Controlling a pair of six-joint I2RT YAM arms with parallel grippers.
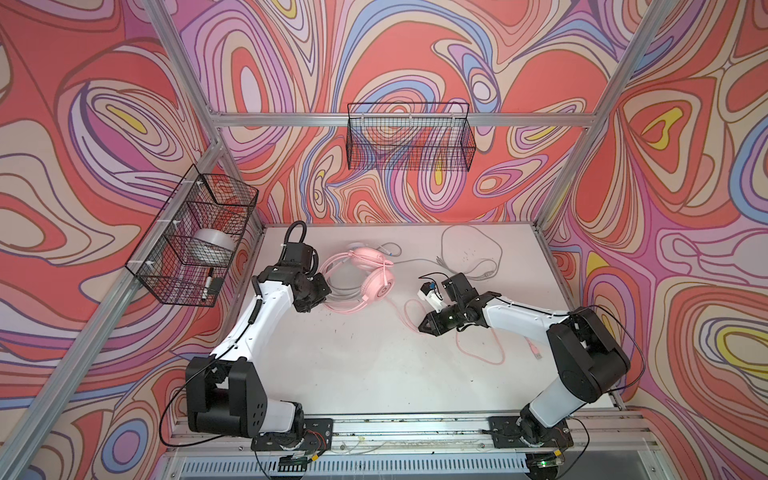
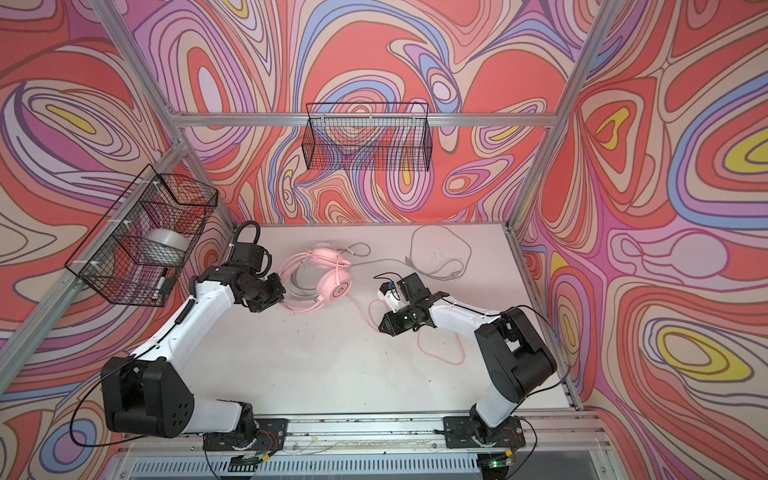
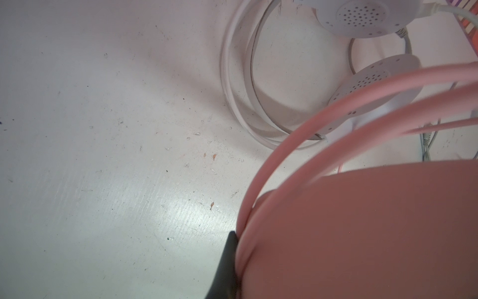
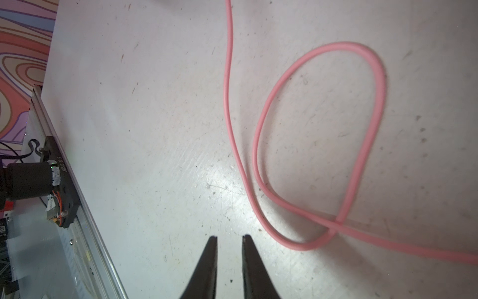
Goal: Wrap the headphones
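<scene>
Back left on the table [image 1: 374, 365], the pink headset [image 1: 376, 282] lies over the white headset [image 3: 357, 15], which is mostly hidden under it. The pink cord [image 4: 372, 77] loops just beside my right gripper [image 4: 230, 236], whose jaws are slightly parted and empty. My left gripper [image 1: 324, 291] is clenched on the pink headset's band, and I can see only one of its fingers.

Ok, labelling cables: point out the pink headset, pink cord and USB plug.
pink headset [image 1: 381, 286]: in a top view, on the near ear cup.
pink cord [image 4: 381, 77]: right wrist view, on the loop's bend.
USB plug [image 1: 536, 351]: in a top view, on its pink body.
</scene>
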